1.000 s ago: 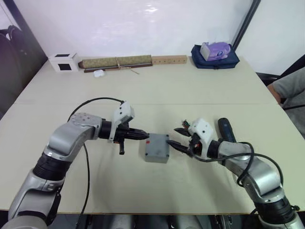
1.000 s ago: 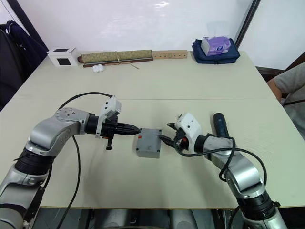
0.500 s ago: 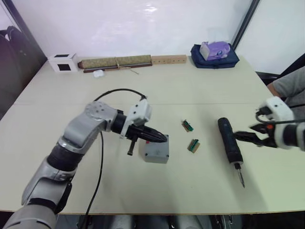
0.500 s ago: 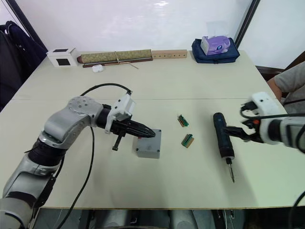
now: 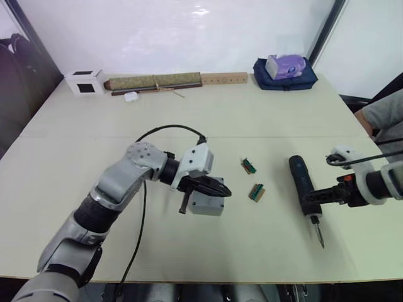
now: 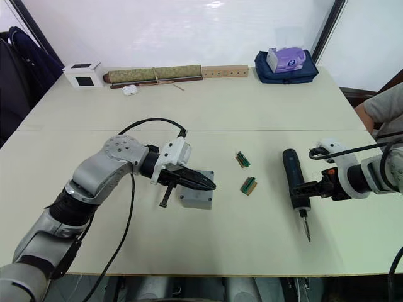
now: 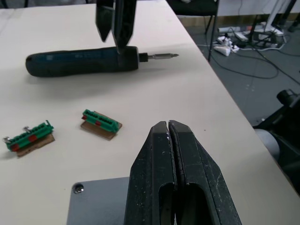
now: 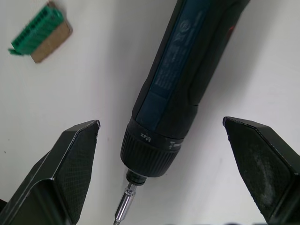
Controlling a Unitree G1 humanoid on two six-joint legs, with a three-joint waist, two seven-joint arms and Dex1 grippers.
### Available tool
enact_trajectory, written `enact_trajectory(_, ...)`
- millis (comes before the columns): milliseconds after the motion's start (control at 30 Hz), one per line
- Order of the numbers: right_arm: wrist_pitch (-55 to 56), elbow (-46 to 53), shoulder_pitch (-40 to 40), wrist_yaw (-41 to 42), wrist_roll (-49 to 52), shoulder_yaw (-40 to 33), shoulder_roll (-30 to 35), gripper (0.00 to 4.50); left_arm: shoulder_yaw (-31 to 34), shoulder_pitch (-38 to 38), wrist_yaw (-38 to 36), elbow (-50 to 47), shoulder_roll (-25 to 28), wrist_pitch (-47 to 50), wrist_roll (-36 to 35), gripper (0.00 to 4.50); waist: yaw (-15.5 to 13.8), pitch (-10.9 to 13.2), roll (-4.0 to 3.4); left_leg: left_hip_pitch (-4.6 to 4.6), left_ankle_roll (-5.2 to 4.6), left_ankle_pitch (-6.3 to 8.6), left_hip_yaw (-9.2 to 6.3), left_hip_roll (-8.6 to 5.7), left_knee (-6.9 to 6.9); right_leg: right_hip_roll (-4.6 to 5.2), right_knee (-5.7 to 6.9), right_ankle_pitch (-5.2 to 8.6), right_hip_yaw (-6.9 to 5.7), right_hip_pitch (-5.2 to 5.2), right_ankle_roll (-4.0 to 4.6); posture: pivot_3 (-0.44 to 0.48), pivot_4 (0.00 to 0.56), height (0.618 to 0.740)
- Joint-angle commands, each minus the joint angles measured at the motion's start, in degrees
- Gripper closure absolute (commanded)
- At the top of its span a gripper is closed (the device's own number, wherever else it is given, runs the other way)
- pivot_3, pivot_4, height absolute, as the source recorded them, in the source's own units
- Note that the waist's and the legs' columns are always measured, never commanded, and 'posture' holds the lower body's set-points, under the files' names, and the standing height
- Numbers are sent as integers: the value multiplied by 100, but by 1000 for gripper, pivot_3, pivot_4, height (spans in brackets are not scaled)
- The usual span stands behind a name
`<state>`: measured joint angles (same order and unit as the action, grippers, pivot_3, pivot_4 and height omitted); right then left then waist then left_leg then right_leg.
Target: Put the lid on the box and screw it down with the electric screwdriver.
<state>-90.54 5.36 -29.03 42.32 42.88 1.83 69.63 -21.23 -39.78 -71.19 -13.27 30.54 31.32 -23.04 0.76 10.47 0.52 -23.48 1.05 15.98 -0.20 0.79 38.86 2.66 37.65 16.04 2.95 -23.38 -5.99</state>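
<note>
Table [image 5: 264, 113], pale, wide, seen from the head camera. Box [image 5: 206, 202], small grey square, lid [image 7: 96, 208] in place on top with a screw head showing at one corner; sits on the table's near middle. Left gripper [image 5: 221, 188]: two black fingers pressed together, holding nothing, lying over the top of the box with the tips reaching past its right edge. Electric screwdriver [image 5: 302, 185], dark blue, lying flat on the table well to the right of the box, metal bit pointing toward the near edge. Right gripper [image 8: 164, 154]: fingers spread wide, one on each side of the screwdriver's front collar, not clamped on it; whether either finger touches it cannot be told. Two small green connector pieces, one [image 5: 247, 166] farther and one [image 5: 256, 192] nearer, lying between box and screwdriver, apart from both. Far edge of the table: white cube with a black square [image 5: 84, 82] at the left, long rolled mat [image 5: 154, 82], small white item [image 5: 130, 97] just in front of it, wooden strip with holes [image 5: 224, 78], dark blue bag [image 5: 284, 78] with a purple tissue pack [image 5: 284, 66] on top. Person's sleeve and arm [image 5: 381, 118] at the right edge.
</note>
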Motion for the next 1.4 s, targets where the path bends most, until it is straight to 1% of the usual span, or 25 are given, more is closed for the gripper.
enact_trajectory(33, 170, -81, -60, 100, -184, 262, -20, 68, 147, 62, 119, -282, 8, 102, -102, 4500, 1, 0, 0, 0, 0, 0, 0, 0, 0, 0, 0, 0, 0, -1, 0, 0, 150, 740)
enact_trajectory(200, 471, -258, -79, 136, -529, 854, -238, 68, 396, 134, 383, -327, -6, 317, -243, 4500, 19, -1, 3, 0, 0, 0, -1, 0, 0, -2, 0, 0, -1, 0, 0, 0, 150, 740)
enact_trajectory(300, 628, -208, -151, 294, -647, 1087, -251, 823, 463, 188, 453, -359, 50, 399, -289, 4500, 28, -6, 14, 4, 0, 0, -4, 4, 2, -6, 0, 0, -2, 5, 0, 0, 150, 740)
enact_trajectory(400, 699, -461, -397, 267, -880, 1182, -415, 1775, 476, 249, 494, -386, 46, 444, -325, 4500, 44, -5, 16, 6, 0, 0, -2, 4, 4, -6, -1, 0, -2, 7, 0, 0, 150, 740)
enact_trajectory(433, 728, -519, -448, 273, -953, 1229, -442, 2167, 468, 261, 515, -386, 36, 447, -322, 4500, 47, -5, 16, 6, 0, 0, -2, 5, 4, -7, -2, 0, -2, 7, 0, 0, 150, 740)
enact_trajectory(500, 799, -574, -515, 294, -1111, 1352, -459, 2723, 451, 253, 549, -358, 14, 442, -318, 4500, 48, -5, 17, 6, 0, 0, -3, 7, 4, -9, -1, 0, -2, 6, 0, 0, 150, 740)
enact_trajectory(567, 975, -587, -524, 406, -1264, 1487, -407, 2723, 445, 234, 578, -315, -8, 423, -306, 4500, 51, -11, 27, 7, 0, 0, -2, 7, 4, -10, -1, -1, -2, 7, 0, 0, 150, 740)
enact_trajectory(700, 1632, -1176, -811, 590, -1759, 1594, -339, 2723, 527, 163, 601, -144, 34, 380, -257, 4500, 70, -17, 46, 12, 0, 0, 0, 7, 9, -9, -7, -2, -1, 17, 1, 0, 150, 740)
enact_trajectory(800, 2178, -1620, -1312, 787, -1674, 1049, -539, 2723, 653, 55, 591, 138, 147, 339, -200, 4500, 104, -6, 39, 12, 0, 0, 10, 7, 17, -5, -13, -7, 2, 19, 3, 0, 150, 740)
enact_trajectory(867, 2458, -1718, -1414, 890, -1626, 799, -650, 2723, 682, 15, 589, 230, 179, 324, -195, 4500, 107, 8, -2, 4, 1, 0, 17, 0, 18, 1, -13, -11, 8, 8, -2, 0, 150, 740)
enact_trajectory(933, 2729, -1640, -1409, 811, -1430, 262, -918, 2723, 731, 1, 555, 323, 237, 291, -188, 4500, 98, 8, -3, -1, 0, 0, 14, -1, 10, -2, -10, -17, 9, 1, -13, 0, 150, 740)
enact_trajectory(967, 3067, -1455, -1478, 198, -1048, -745, -1543, 2723, 802, -24, 566, 431, 284, 348, -199, 4500, 101, 8, -3, -2, -1, 0, 7, 1, 2, -7, -12, -16, 6, -1, -11, 0, 150, 740)
enact_trajectory(1000, 3283, -1316, -1529, -257, -796, -1462, -2003, 2723, 851, -41, 573, 506, 316, 390, -208, 4500, 146, 12, 3, -6, -2, 1, 8, 2, -5, -8, -12, -14, 6, -10, -9, 0, 150, 740)
enact_trajectory(1033, 3830, -852, -1415, -725, -656, -2072, -2563, 2723, 904, -49, 585, 565, 333, 467, -250, 4500, 176, 13, 0, -11, -2, 1, 5, 8, -11, -15, -14, -14, 8, -16, -8, 0, 150, 740)
enact_trajectory(1067, 4187, -466, -1322, -1053, -605, -2434, -2973, 2723, 954, -46, 567, 611, 366, 506, -288, 4500, 180, 13, -1, -18, 1, -1, 5, 6, -21, -13, -5, -14, 15, -34, -8, 0, 150, 740)
enact_trajectory(1100, 4084, -79, -1192, -1436, -536, -2611, -3323, 2723, 985, -45, 558, 634, 384, 533, -311, 4500, 164, 14, -5, -20, 7, -4, 4, 7, -24, -14, -3, -14, 15, -40, -8, 0, 150, 740)
enact_trajectory(1133, 3944, 376, -1066, -1882, -144, -2861, -3851, 2723, 976, -60, 598, 632, 359, 616, -330, 4500, 138, 12, -8, -42, 20, -12, -2, 5, -31, -8, 9, -13, 13, -63, -6, 0, 150, 740)
enact_trajectory(1167, 3995, 810, -955, -2153, 318, -3038, -4365, 2723, 948, -70, 630, 620, 345, 681, -327, 4500, 102, 11, -8, -70, 32, -19, -5, 8, -27, -7, 26, -13, 12, -99, -6, 0, 150, 740)
enact_trajectory(1200, 4091, 1242, -828, -2337, 640, -3114, -4787, 2723, 918, -72, 640, 597, 345, 739, -320, 4500, 45, 10, -7, -91, 38, -23, -19, 13, -19, -5, 47, -12, 1, -111, -5, 0, 150, 740)
enact_trajectory(1233, 4115, 1586, -711, -2487, 787, -3081, -5023, 2723, 891, -62, 614, 577, 372, 772, -304, 4500, 19, 10, -8, -95, 38, -22, -18, 13, -9, -6, 47, -13, 1, -115, -5, 0, 150, 740)
enact_trajectory(1300, 4203, 2183, -449, -2654, 804, -2822, -5292, 2723, 786, -24, 527, 524, 457, 796, -228, 4500, -13, 11, -10, -98, 38, -22, -14, 5, -2, 8, 45, -13, 3, -115, -5, 0, 150, 740)
enact_trajectory(1367, 4269, 2505, -259, -2843, 830, -2614, -5468, 2723, 660, 18, 436, 508, 551, 751, -114, 4500, -9, 11, -10, -100, 37, -22, -10, -7, 11, 18, 44, -13, 3, -110, -6, 0, 150, 740)
enact_trajectory(1400, 4375, 2630, -148, -2845, 652, -2418, -5452, 2723, 596, 31, 397, 532, 590, 696, -49, 4500, -3, 11, -10, -99, 36, -21, -8, -11, 15, 21, 44, -15, 4, -108, -8, 0, 150, 740)
